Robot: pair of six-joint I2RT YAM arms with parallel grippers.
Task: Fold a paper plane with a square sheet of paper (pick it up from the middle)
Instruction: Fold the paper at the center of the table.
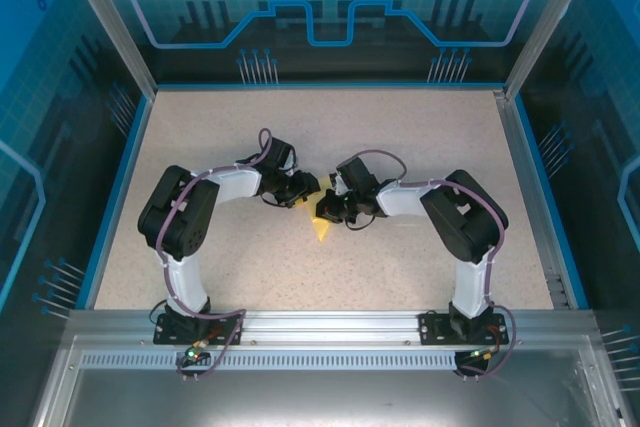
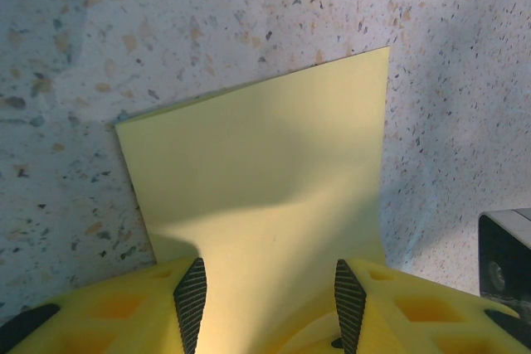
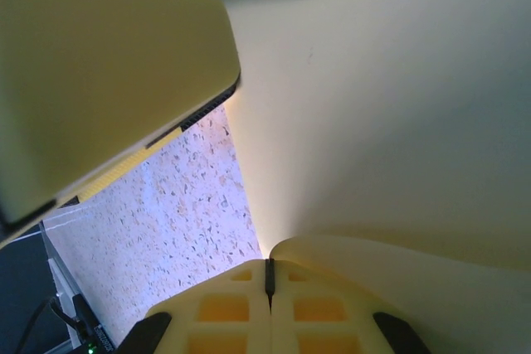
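My right claw [image 3: 268, 267] is clenched tight, its two yellow fingers pressed together on the sheet of paper [image 3: 390, 122]. From the right wrist, the pale yellow paper curls up out of the seam and spreads wide over the right of that view.

My left claw [image 2: 270, 288] stands part-way apart. The sheet runs down into the gap between its two black ribbed pads [image 2: 191, 300] and passes behind the yellow finger bodies on either side. I cannot tell whether the pads press on it. Beyond that claw the sheet lies out over the speckled table [image 2: 66, 55] with a soft buckle across it. Its far edge is straight and one corner points away to the upper right.

From above, my two claws meet near the middle of the table [image 1: 420, 137], left claw [image 1: 300, 187] and right claw [image 1: 335, 209] just beside each other. The sheet [image 1: 321, 228] shows between and just below them, a pointed corner hanging toward the near edge.

Things crowd in. One left finger [image 3: 108, 80] looms across the upper left of the right wrist view, close to the paper, its dark pad edge turned toward the sheet. A glossy black block [image 2: 506, 263] sits at the right edge of the left wrist view, near the paper's side. The aluminium rail [image 1: 330, 325] carrying my bases lies well apart from the sheet, and blue-framed walls [image 1: 120, 207] ring the table.
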